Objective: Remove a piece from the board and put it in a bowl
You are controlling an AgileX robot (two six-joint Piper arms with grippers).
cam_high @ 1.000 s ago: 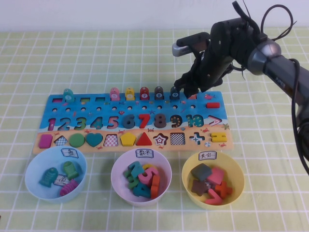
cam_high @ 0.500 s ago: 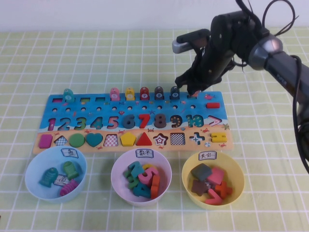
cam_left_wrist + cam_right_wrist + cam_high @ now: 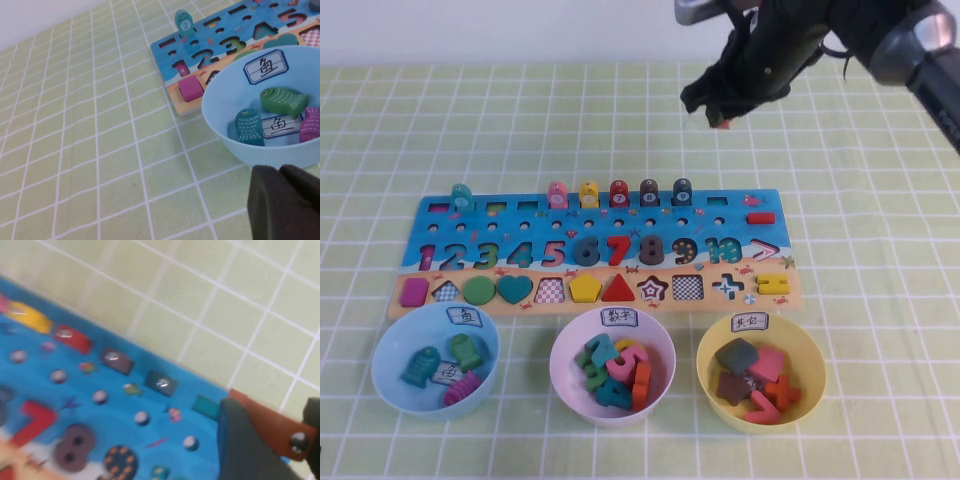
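The long blue board (image 3: 525,232) lies across the table, with fish pieces standing along its far edge. High above and behind the board's right end, my right gripper (image 3: 718,112) is shut on the small orange piece (image 3: 722,122). In the right wrist view the piece (image 3: 265,421) sits between the dark fingers (image 3: 240,445), over the board (image 3: 75,390). The light blue bowl (image 3: 382,345) stands in front of the board's left end and holds three fish. My left gripper (image 3: 286,200) hangs shut above the table near that bowl (image 3: 225,102); it is outside the high view.
A pink bowl (image 3: 560,350) of number pieces and a yellow bowl (image 3: 812,352) of sign pieces stand to the right of the blue bowl. Fish pieces stand upright at the board's far edge, from teal (image 3: 460,197) to dark (image 3: 682,190).
My right gripper closed on the orange piece at the board's far right row, then lifted it up and away from the board.
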